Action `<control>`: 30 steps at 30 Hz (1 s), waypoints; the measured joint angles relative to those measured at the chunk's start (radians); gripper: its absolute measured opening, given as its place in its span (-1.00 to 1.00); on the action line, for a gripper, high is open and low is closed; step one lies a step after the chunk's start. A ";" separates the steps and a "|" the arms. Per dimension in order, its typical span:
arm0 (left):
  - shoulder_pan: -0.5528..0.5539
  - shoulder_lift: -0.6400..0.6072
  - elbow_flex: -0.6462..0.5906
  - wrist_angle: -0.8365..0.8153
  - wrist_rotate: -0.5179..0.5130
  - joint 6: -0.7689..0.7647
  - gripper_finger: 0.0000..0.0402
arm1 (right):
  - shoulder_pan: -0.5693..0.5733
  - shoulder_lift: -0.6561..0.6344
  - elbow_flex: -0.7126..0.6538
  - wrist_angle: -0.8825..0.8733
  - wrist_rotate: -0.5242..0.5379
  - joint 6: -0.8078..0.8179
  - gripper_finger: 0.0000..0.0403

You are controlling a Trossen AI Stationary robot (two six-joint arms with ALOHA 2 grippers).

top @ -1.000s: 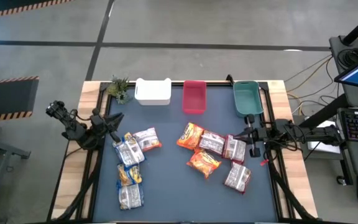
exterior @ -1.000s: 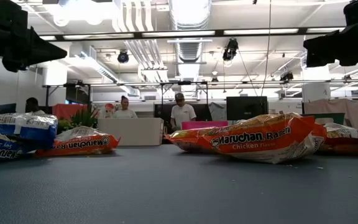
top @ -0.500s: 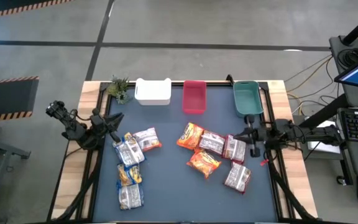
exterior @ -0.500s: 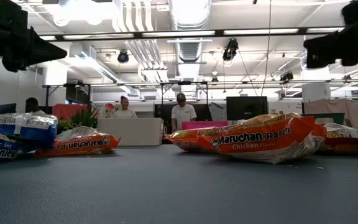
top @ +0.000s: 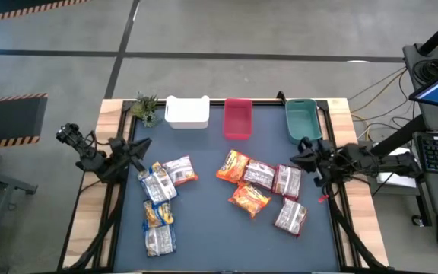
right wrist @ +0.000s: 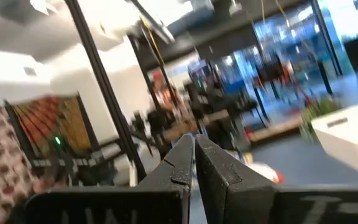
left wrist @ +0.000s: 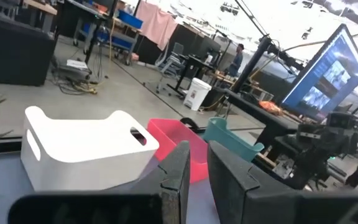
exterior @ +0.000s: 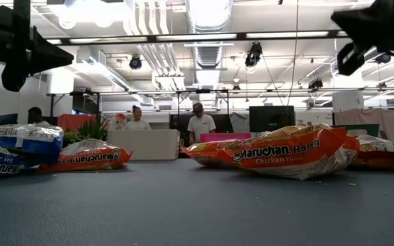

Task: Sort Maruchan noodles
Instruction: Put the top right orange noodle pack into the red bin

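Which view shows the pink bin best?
High view: the pink bin shows whole, between the white bin and teal bin. Left wrist view shows only part of it behind the white bin; low view, only its rim; right wrist view, nothing clear.

Two dark jointed arms [top: 97, 156], black angular finger blades.

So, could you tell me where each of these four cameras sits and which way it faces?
High view: overhead, looking straight down on the table; both arms show.
Low view: at tabletop height, facing the orange noodle packet and the room; dark arm parts at the top corners.
Left wrist view: past the left gripper toward the white bin.
Right wrist view: past the shut right gripper into the room.
High and left wrist views share the bins.
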 joint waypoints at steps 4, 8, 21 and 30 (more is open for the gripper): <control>0.000 0.000 0.003 0.014 -0.002 -0.057 -0.81 | -0.002 0.059 0.003 0.139 0.013 0.008 -0.95; 0.001 0.000 0.003 0.015 -0.025 -0.145 -0.81 | -0.002 0.145 0.088 0.086 0.072 -0.001 -0.95; 0.002 0.100 0.003 0.161 0.127 -0.203 -0.81 | -0.023 0.571 0.570 -0.435 0.288 -0.093 -0.95; 0.002 0.407 0.070 0.446 0.130 -0.042 -0.81 | -0.105 0.780 0.705 -0.544 0.213 -0.112 -0.95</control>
